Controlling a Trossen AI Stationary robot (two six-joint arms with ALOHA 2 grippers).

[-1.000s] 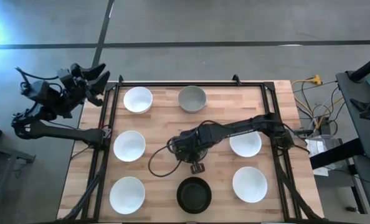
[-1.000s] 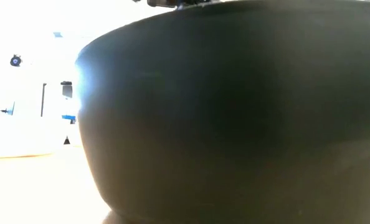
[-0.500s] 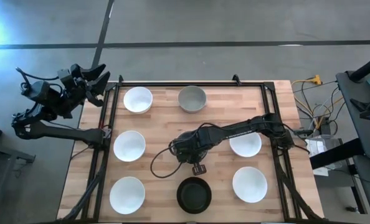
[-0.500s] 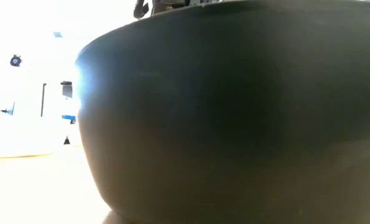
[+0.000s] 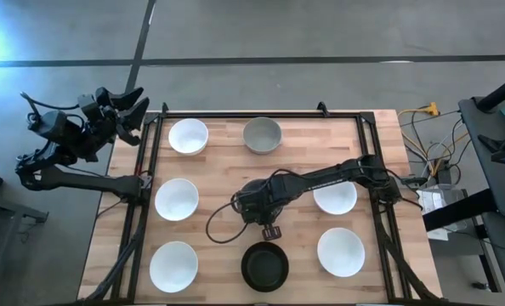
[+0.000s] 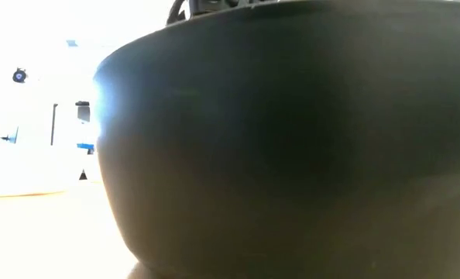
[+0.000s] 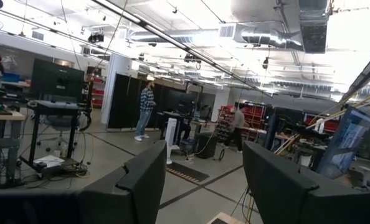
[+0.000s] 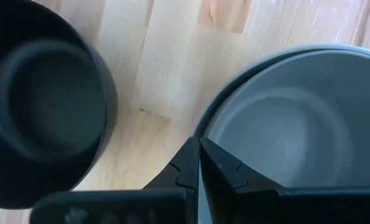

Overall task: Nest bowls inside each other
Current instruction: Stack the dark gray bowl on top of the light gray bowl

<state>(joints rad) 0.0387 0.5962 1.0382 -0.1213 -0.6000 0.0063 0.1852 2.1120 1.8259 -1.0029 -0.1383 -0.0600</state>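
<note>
My right gripper [image 8: 199, 149] is shut on the rim of a light grey bowl [image 8: 278, 130], which seems to have a second rim just outside it. In the high view this gripper [image 5: 271, 229] is at the table's middle, just beyond the black bowl [image 5: 264, 265], and its arm hides the held bowl. The black bowl [image 8: 45, 106] rests on its base beside the held one. Several white bowls [image 5: 176, 199] and a grey bowl [image 5: 262, 134] stand on the table. My left gripper [image 7: 203, 180] is open, raised off the table's far left corner [image 5: 116, 110]. My right gripper pinches the light grey bowl's rim [image 8: 208, 115] on the side facing the black bowl, one finger inside the bowl and one outside. The fingers come from above, pointing down. Whether the bowl is lifted or stands on the table, I cannot tell.
White bowls stand along the left side [image 5: 188, 136] [image 5: 173, 265] and on the right [image 5: 341, 252] [image 5: 335, 197], the last partly under my right arm. The black bowl [image 6: 292, 155] fills the low view. A black frame [image 5: 146, 195] edges the table.
My right gripper has edged slightly toward the table's near edge, closer to the black bowl. The bowls standing on the table have not moved.
</note>
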